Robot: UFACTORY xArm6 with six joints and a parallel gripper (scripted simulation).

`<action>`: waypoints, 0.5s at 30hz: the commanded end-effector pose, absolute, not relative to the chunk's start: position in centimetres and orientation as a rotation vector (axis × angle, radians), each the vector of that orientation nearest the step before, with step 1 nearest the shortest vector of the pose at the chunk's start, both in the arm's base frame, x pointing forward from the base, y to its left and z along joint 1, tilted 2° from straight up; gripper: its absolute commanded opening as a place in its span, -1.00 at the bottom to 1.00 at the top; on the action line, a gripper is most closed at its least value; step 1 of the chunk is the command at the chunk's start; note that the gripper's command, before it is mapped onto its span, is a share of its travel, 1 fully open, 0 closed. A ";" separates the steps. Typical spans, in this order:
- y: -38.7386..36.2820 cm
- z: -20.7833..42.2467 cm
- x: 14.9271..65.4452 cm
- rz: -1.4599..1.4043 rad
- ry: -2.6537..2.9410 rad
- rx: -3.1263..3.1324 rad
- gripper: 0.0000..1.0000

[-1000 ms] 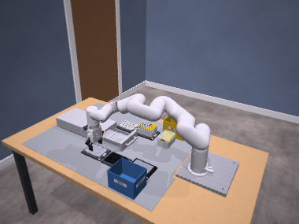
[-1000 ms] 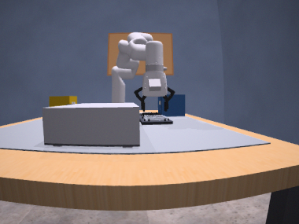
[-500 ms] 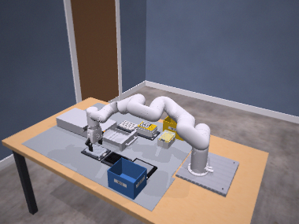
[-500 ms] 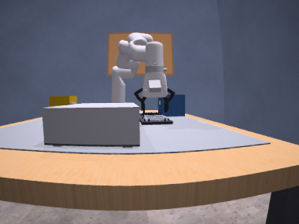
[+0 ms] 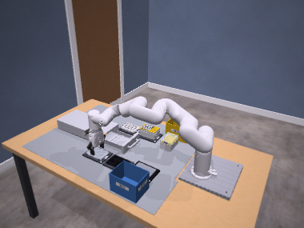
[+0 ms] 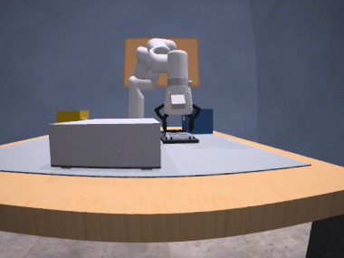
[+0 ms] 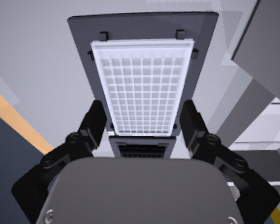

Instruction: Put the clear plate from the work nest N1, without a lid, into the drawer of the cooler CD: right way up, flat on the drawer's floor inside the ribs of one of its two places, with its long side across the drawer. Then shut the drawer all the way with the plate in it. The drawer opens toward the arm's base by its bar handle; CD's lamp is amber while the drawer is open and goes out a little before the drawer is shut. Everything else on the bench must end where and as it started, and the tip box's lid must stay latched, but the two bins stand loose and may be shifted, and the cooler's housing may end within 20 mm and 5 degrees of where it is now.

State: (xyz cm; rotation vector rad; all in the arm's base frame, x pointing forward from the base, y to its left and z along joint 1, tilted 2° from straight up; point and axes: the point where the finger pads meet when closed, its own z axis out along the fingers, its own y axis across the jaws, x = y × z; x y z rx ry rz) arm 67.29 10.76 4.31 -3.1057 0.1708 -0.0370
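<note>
Gripper [image 7: 142, 120] spread wide, holding nothing, fingers either side of clear plate [image 7: 142, 90]. Plate sits lidless in dark nest N1 [image 7: 80, 45] directly below gripper. Cooler drawer [image 5: 120, 141] beside gripper, open; contents not discernible.

A blue bin [image 5: 129, 182] with a label on its front wall is set at the near edge of the grey bench mat [image 5: 60, 150], and this bin serves as the landmark. Behind it, further along the mat, a yellow bin [image 5: 174, 127] is seen, with a yellow tip box [image 5: 150, 131] and a rack of white-capped tubes [image 5: 129, 128] to that bin's left. Beyond the wooden table [image 5: 240, 201], a brown door [image 5: 95, 41] is framed in white in the blue wall.
</note>
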 end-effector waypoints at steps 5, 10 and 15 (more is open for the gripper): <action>10.8 4.1 67.5 -0.046 0.171 -3.104 1.00; 10.8 3.8 67.5 -0.046 0.171 -3.104 1.00; 10.8 3.5 67.5 -0.046 0.171 -3.104 1.00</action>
